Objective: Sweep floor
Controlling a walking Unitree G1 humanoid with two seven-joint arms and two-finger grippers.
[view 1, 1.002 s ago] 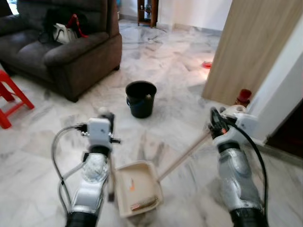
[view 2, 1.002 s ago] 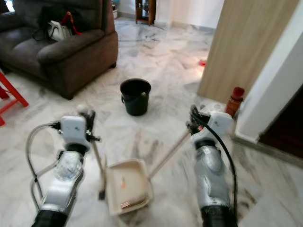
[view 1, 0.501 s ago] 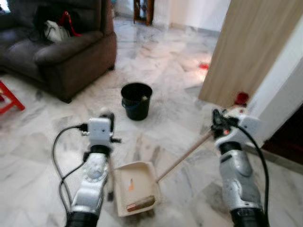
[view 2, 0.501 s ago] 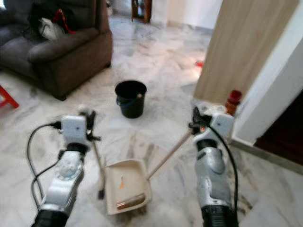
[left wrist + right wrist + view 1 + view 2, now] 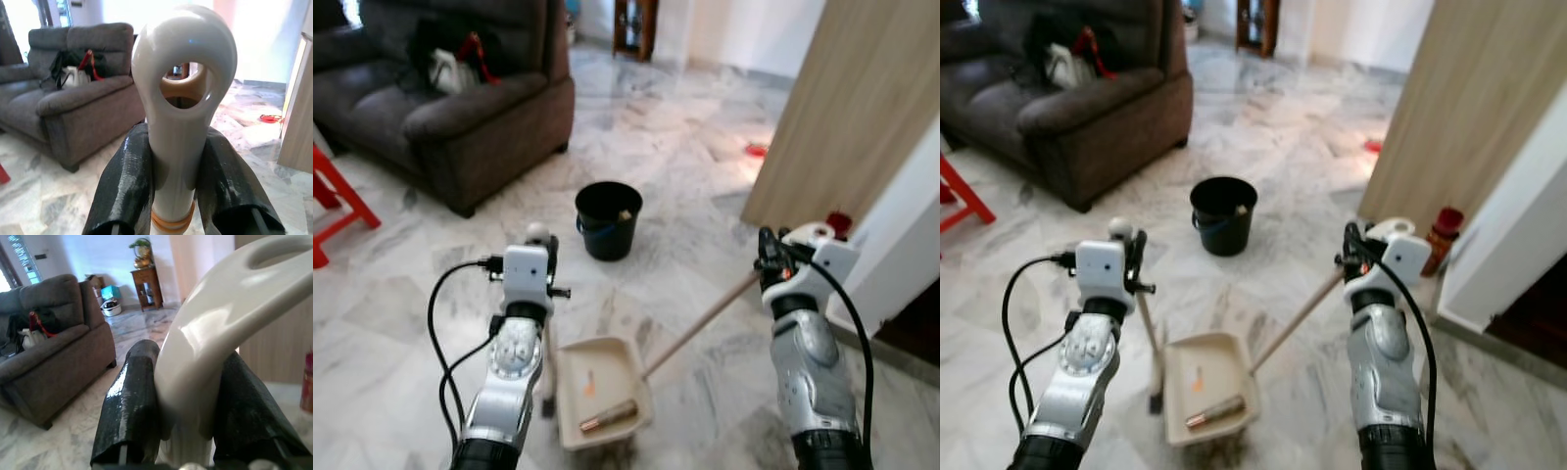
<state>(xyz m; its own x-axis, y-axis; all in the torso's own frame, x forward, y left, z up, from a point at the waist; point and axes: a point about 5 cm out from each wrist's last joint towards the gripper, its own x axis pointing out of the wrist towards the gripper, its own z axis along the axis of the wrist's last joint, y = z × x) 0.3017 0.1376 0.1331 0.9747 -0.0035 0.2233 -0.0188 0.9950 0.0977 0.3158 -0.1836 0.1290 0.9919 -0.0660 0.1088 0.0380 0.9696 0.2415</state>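
Gripping the white looped plastic end of a short broom handle (image 5: 183,98), the left hand (image 5: 178,186) has its two black fingers pressed against either side of the shaft, which drops straight below it to the marbled grey-white floor (image 5: 401,323). The right hand (image 5: 195,406) pinches the white plastic top of a long tan dustpan handle (image 5: 700,323), which slants down and inward from it to the cream plastic dustpan (image 5: 602,392) lying on the floor between the two arms. Inside the pan rest a brown cylindrical stick (image 5: 609,416) and a small orange scrap (image 5: 589,384). Ahead of both hands stands a black round bucket (image 5: 608,219); beyond the left hand sits a dark grey fabric sofa (image 5: 440,108).
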